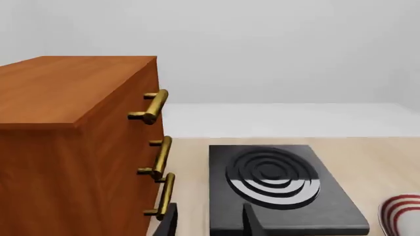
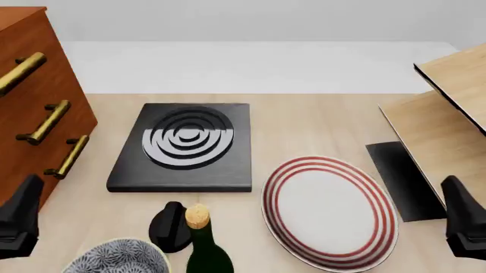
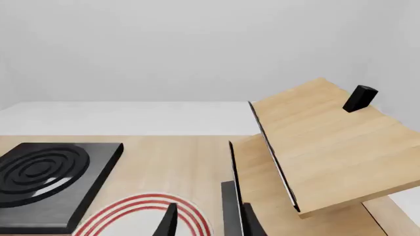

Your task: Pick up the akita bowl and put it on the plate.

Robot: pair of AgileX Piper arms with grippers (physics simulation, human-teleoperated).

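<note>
The bowl (image 2: 118, 257) sits at the near edge of the table (image 2: 319, 122), toward the left corner, just right of the left gripper (image 2: 19, 219) and not touching it. A bottle (image 2: 204, 250) stands between the bowl and the plate (image 2: 329, 211). The right gripper (image 2: 465, 219) hangs past the plate, well away from the bowl. Both grippers' fingers look spread, holding nothing. A black slab (image 2: 184, 147) sits behind, with a wooden cabinet (image 2: 31, 108) at the left edge.

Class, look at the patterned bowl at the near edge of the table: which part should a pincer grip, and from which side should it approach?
Grip the akita bowl by its thin rim, one finger inside and one outside, coming from above. It sits upright and open-topped, too wide to span. The left pincer is nearest; take the left side of the rim, since a corked bottle stands close on the right.
</note>
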